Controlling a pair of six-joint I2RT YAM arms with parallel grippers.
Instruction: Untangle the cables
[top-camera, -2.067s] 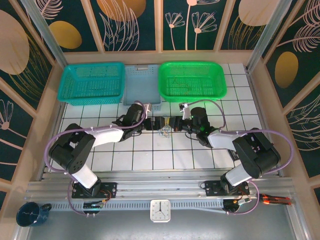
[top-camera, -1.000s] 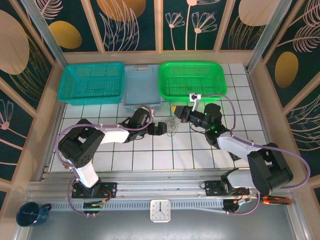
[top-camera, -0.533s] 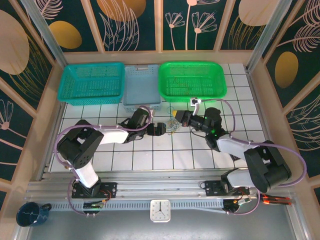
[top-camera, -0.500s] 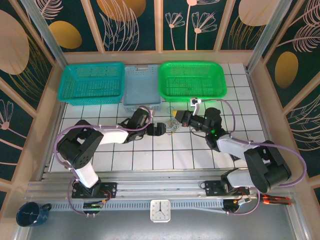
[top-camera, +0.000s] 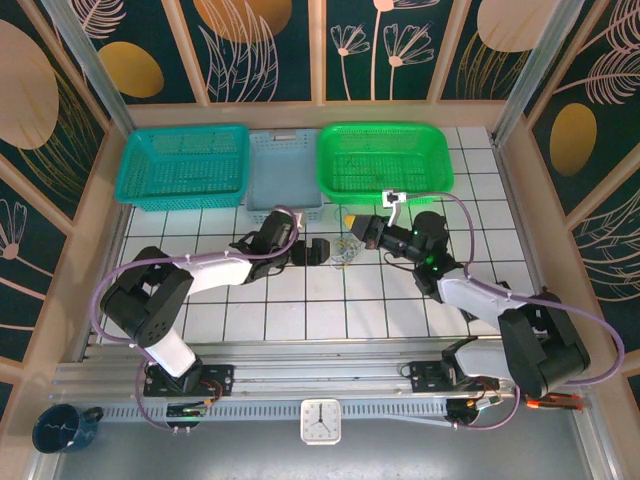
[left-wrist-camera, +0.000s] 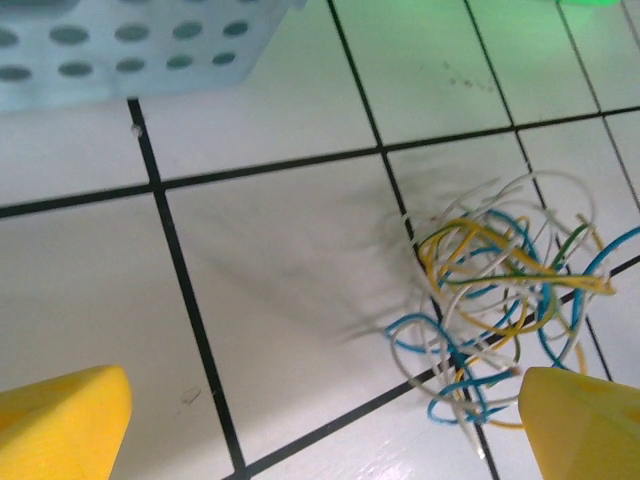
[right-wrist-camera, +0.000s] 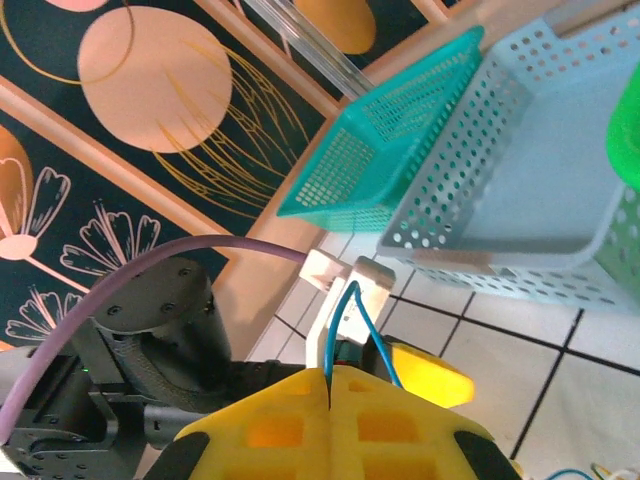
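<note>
The cables (left-wrist-camera: 500, 300) lie as a small tangle of yellow, blue and whitish wires on the white tiles, also visible as a tangle (top-camera: 347, 250) between the two arms. My left gripper (left-wrist-camera: 320, 440) is open and low over the tiles. Its right yellow fingertip (left-wrist-camera: 580, 425) is close to the tangle's near edge. My right gripper (right-wrist-camera: 330, 375) is shut on a loop of blue cable (right-wrist-camera: 350, 315) that sticks out past its fingertips. From above, the right gripper (top-camera: 353, 222) hovers just beyond the tangle and the left gripper (top-camera: 320, 250) sits at the tangle's left.
Three baskets line the far edge of the table: a teal basket (top-camera: 185, 165), a light blue basket (top-camera: 283, 175) and a green basket (top-camera: 385, 160). The light blue basket's perforated wall (left-wrist-camera: 130, 50) stands close ahead of the left gripper.
Over two seconds the right gripper shifted toward the far baskets. In the last half second the right gripper rose slightly away from the tangle and the left arm straightened.
</note>
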